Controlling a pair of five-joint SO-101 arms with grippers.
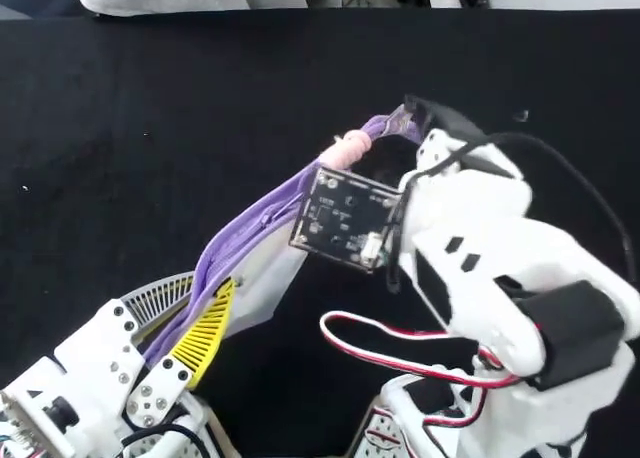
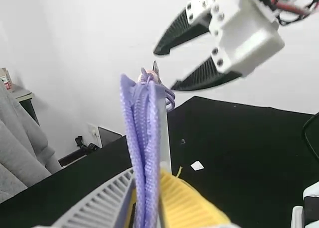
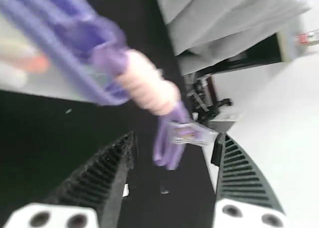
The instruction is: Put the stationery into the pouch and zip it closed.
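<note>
Pouch (image 1: 250, 228) in purple fabric was seen stretched in a long diagonal over the black table (image 1: 150, 128), from the near left up toward the far right. Its near end was clamped by the left gripper (image 1: 190, 318), with the grey jaw and the yellow jaw pressed shut on either side of the fabric. At the far end, a pink bead (image 1: 345, 150) was strung on the purple zipper cord (image 3: 167, 138), and a small tag was hung just past it. The right gripper (image 3: 174, 138) was held at that end with its black ribbed jaws spread apart. The cord and tag were dangled in the gap between them, and neither jaw could be seen touching them. A pale clear panel of the pouch was seen below the purple edge.
</note>
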